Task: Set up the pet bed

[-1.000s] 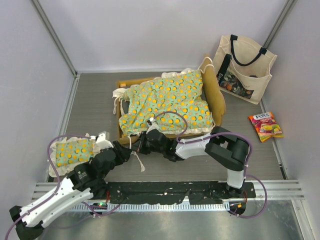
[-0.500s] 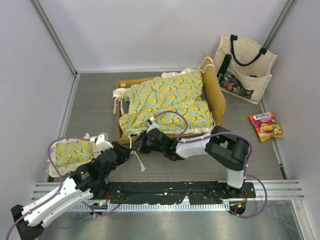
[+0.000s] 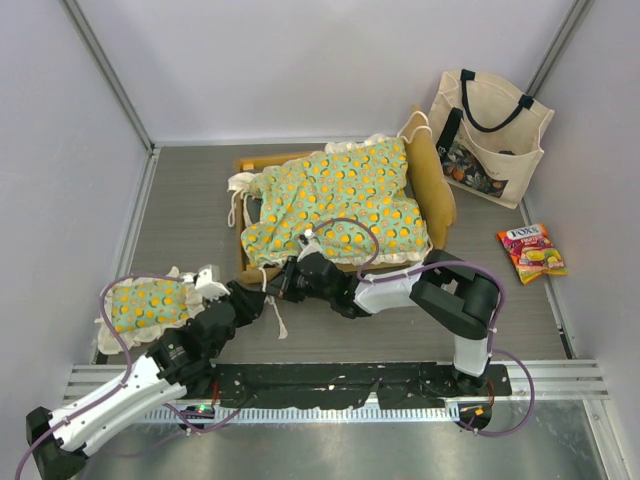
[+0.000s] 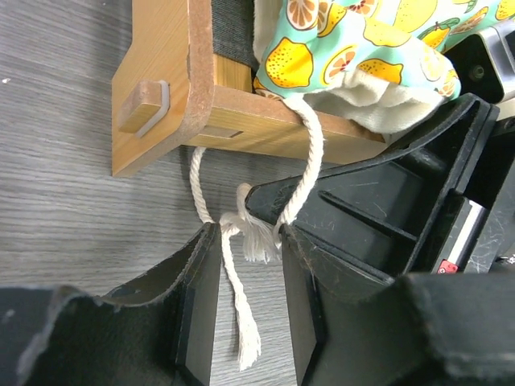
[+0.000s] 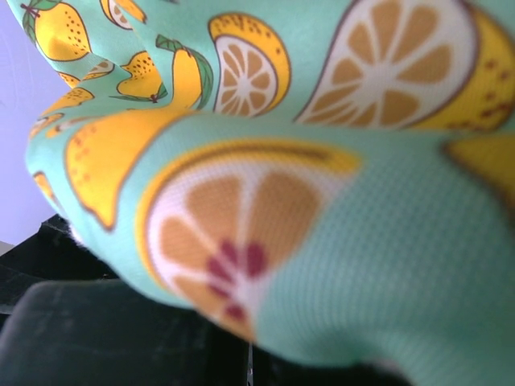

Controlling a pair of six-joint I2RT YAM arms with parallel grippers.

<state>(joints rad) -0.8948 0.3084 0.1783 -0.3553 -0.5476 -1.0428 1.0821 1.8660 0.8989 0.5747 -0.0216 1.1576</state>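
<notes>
Tying step: the mattress cushion (image 3: 335,195) lies on the bed frame (image 4: 161,88) beyond the right jaws, closed on its tie cord. The left jaws, part-open, straddle the tie cord (image 4: 241,233); next, probably clamp it.

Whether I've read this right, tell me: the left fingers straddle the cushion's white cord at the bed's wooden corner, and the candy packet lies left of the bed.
One thing is wrong: the candy packet lies right of the bed, as the top view shows. The left fingers do straddle the white cord at its corner.
</notes>
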